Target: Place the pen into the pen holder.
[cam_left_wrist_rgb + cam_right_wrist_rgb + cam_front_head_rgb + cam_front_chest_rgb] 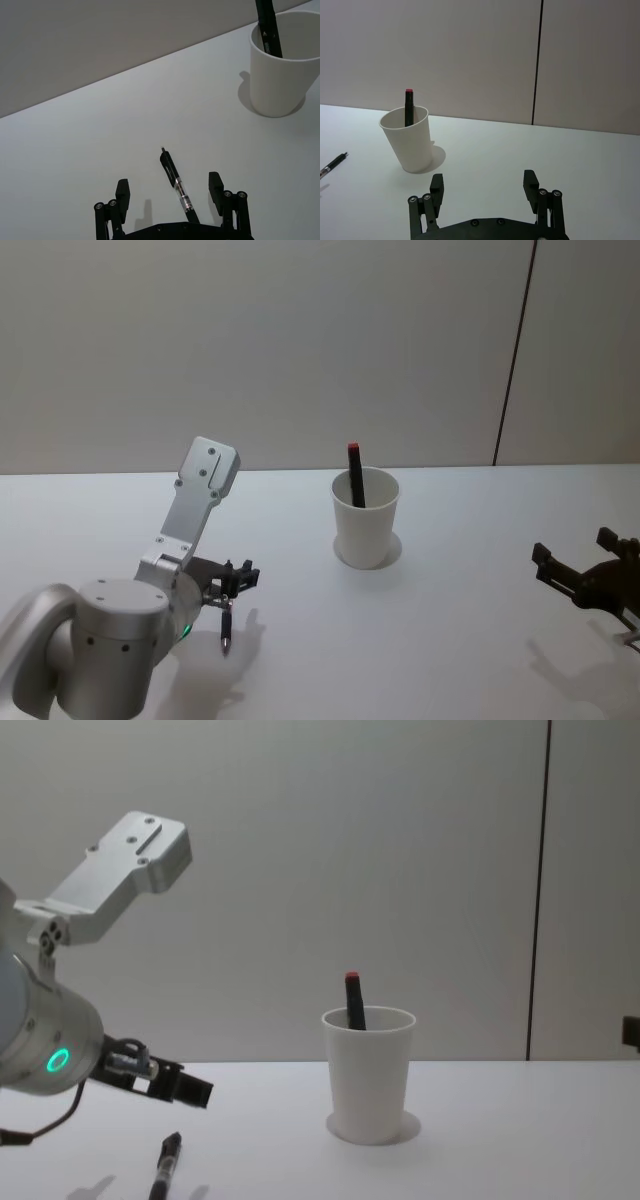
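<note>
Pen: the pen (175, 181) lies flat on the table (450, 640), near and to the left. It is the nearest thing to me.
Long axis: it runs roughly near to far, and in my left wrist view its barrel passes through the gap between my two fingers, in line with my reach.
Left pincer: my left pincer (238, 582) hangs just above the pen. Its fingers are spread wide, one on each side of the barrel, with clear gaps. It touches nothing and holds nothing.
Coming move: as I judge it, I go straight down and close across the barrel. No turn of the wrist looks needed.
Nearer arm: the left, by far.
Right pincer: my right pincer (483, 180) is at the right edge of the table, well apart from the pen. Its fingers are spread too and it is empty and idle.
Cup: the cup (365, 525) stands upright, farther off and to the right of the pen, between my two arms.
In the cup: a red-capped pen (356, 478) leans inside, its cap above the rim, and there is open room beside it.
Carry: I judge the lift goes right and away from me, ending over the rim.
</note>
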`<state>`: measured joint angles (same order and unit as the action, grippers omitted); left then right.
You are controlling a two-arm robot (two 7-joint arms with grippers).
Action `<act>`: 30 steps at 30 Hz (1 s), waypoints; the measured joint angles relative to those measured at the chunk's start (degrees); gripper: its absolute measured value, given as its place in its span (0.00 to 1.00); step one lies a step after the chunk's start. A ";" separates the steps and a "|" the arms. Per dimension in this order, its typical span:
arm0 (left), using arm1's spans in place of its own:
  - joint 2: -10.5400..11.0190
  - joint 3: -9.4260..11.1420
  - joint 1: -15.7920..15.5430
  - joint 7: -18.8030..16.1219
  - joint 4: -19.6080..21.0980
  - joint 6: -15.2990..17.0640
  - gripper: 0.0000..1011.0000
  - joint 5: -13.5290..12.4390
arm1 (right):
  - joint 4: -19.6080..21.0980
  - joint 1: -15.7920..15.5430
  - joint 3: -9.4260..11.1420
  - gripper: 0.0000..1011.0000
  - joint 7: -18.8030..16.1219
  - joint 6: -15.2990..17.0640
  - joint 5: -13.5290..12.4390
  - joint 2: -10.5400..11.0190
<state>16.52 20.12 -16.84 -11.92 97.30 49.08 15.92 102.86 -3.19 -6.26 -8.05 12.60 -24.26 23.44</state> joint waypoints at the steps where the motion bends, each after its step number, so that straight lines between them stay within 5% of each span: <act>1: -0.28 -0.09 0.08 -0.31 -0.07 0.38 0.99 0.34 | 0.00 0.00 0.00 0.99 0.00 0.00 0.00 0.00; 14: -2.21 -0.52 0.65 -1.13 -1.49 2.70 0.99 1.82 | 0.00 0.00 0.00 0.99 0.00 0.00 0.00 0.00; 30: -3.92 -1.45 1.00 -1.91 -4.01 1.35 0.99 2.51 | -0.01 0.00 0.00 0.99 0.00 0.00 0.00 0.00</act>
<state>12.60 18.67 -15.84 -13.83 93.28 50.43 18.43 102.86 -3.18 -6.26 -8.05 12.60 -24.26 23.44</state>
